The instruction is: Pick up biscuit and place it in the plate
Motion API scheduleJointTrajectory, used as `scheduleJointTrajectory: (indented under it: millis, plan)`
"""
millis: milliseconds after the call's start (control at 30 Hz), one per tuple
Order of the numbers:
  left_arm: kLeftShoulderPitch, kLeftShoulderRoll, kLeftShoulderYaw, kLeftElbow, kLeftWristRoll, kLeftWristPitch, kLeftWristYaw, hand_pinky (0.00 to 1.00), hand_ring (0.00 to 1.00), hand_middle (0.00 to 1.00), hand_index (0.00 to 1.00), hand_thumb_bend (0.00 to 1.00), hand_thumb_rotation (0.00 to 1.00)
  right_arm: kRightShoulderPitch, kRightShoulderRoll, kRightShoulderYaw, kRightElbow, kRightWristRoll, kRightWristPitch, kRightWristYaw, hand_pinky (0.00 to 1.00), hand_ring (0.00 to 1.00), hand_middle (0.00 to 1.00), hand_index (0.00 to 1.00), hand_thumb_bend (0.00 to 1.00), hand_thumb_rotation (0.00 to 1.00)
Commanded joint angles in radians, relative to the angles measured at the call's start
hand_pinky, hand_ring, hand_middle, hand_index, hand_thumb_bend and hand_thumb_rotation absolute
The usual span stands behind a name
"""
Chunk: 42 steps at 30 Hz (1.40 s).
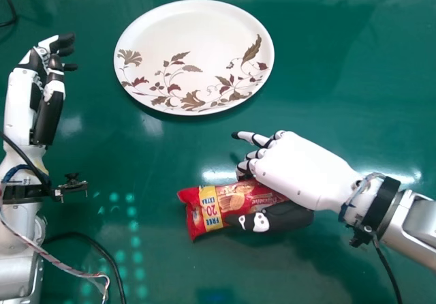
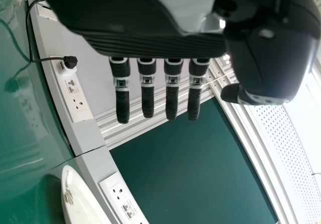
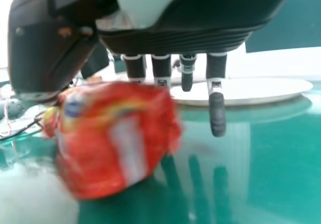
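Note:
My right hand (image 1: 306,171) is in the middle right of the head view, its thumb and some fingers pinching the red biscuit packet (image 1: 211,208); one finger points out straight. The packet's free end sticks out to the left, below the plate (image 1: 194,52) in that view. In the right wrist view the packet (image 3: 118,138) sits between the thumb and fingers of my right hand (image 3: 216,108), with the plate (image 3: 251,91) behind. Whether the packet touches the table I cannot tell. My left hand (image 1: 51,93) is open at the far left; the left wrist view shows its straight fingers (image 2: 172,93).
The green table (image 1: 368,79) carries the patterned white plate near its far edge. A black cable (image 1: 88,239) lies by the left forearm. In the left wrist view, sockets (image 2: 75,98) line a panel beyond the table edge.

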Motion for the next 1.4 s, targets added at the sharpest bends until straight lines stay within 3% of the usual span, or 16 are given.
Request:
scheduleJointTrajectory:
  millis: [0,267,433,767,967,1100,1233,1367]
  plan:
    - [0.001,0.005,0.012,-0.006,0.000,-0.022,0.005,0.70,0.85,0.86,0.82,0.22,0.10,0.007,0.007,0.011,0.040,-0.027,-0.033,-0.029,0.28,0.41,0.50,0.48,0.52,0.00]
    - [-0.004,0.006,0.017,0.002,-0.018,-0.030,0.001,0.68,0.84,0.85,0.82,0.21,0.04,-0.026,0.004,-0.002,0.083,-0.065,-0.085,-0.096,0.20,0.38,0.45,0.51,0.52,0.00]
    - [-0.009,0.010,0.018,0.015,-0.027,-0.045,-0.006,0.69,0.85,0.86,0.82,0.20,0.08,-0.031,0.011,-0.011,0.096,-0.082,-0.101,-0.142,0.18,0.38,0.44,0.51,0.51,0.00]
    - [-0.006,0.008,0.019,0.009,-0.020,-0.040,-0.002,0.69,0.85,0.85,0.81,0.22,0.09,-0.021,0.010,-0.040,0.079,-0.035,-0.089,-0.137,0.18,0.37,0.46,0.52,0.51,0.00]
    - [0.008,0.001,0.019,-0.014,-0.013,-0.019,0.000,0.70,0.85,0.86,0.82,0.22,0.09,-0.016,-0.002,-0.095,0.000,0.119,-0.010,-0.040,0.10,0.41,0.44,0.49,0.51,0.00]
    - [0.010,0.005,0.018,-0.009,0.006,-0.025,0.006,0.68,0.83,0.85,0.82,0.22,0.11,-0.026,-0.018,-0.160,-0.064,0.231,0.043,0.029,0.11,0.42,0.45,0.49,0.51,0.00]
    - [0.012,0.001,0.017,-0.015,0.006,-0.014,0.005,0.66,0.83,0.84,0.81,0.22,0.11,-0.062,-0.041,-0.238,-0.115,0.296,0.076,0.072,0.14,0.41,0.43,0.50,0.51,0.00]
    - [0.013,-0.002,0.012,-0.012,0.001,-0.011,0.002,0.70,0.85,0.86,0.82,0.25,0.11,-0.136,-0.063,-0.290,-0.110,0.334,0.072,0.085,0.10,0.43,0.47,0.49,0.51,0.00]
